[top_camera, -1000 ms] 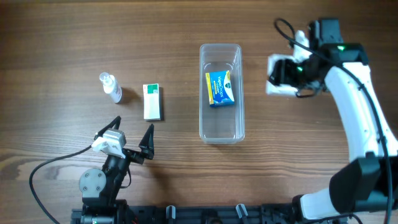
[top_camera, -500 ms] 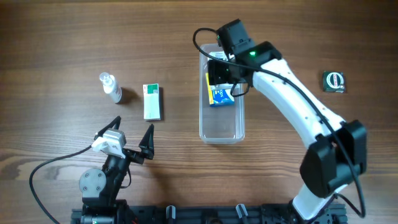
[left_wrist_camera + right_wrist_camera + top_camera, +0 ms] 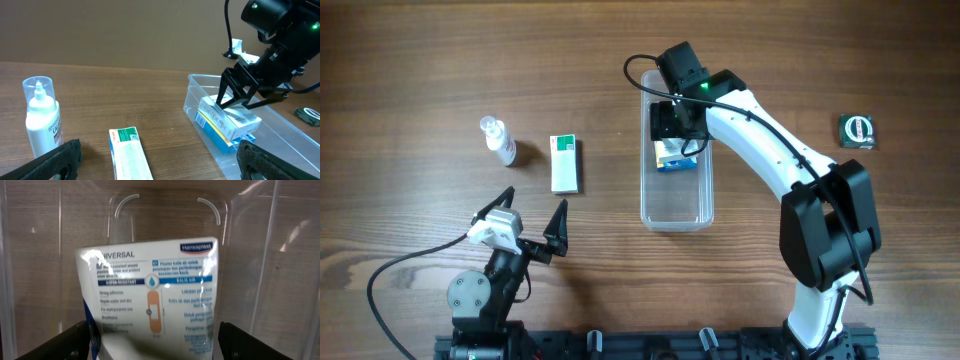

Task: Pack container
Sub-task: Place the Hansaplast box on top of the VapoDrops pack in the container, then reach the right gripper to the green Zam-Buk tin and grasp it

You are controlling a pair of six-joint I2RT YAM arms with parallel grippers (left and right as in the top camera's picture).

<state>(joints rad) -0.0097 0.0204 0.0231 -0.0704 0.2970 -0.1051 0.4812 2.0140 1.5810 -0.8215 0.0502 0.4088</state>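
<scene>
- The container (image 3: 677,205) sits mid-frame in the overhead view, long side running up and down. A white box (image 3: 231,116) lies tilted on a blue box (image 3: 218,131) in its upper half.
- The step looks like setting the white box down and letting go. The right gripper (image 3: 241,98) hangs just over it with jaws spread, one finger past each side of the box. I cannot tell whether either finger touches it.
- To do it well, lift straight up with the jaws wide so neither finger catches an edge and drags the box off the blue one.
- Keep clear of the container's walls, which are close on both sides in the right wrist view. A sideways exit could shove the bin.
- The right arm reaches from the lower right of the overhead view up and left across the table, wrist bent down into the bin.
- The left gripper (image 3: 536,197) rests at lower left, jaws open and holding nothing. A white-and-green box (image 3: 564,163) and a squeeze bottle (image 3: 498,140) lie just above it, not yet packed.
</scene>
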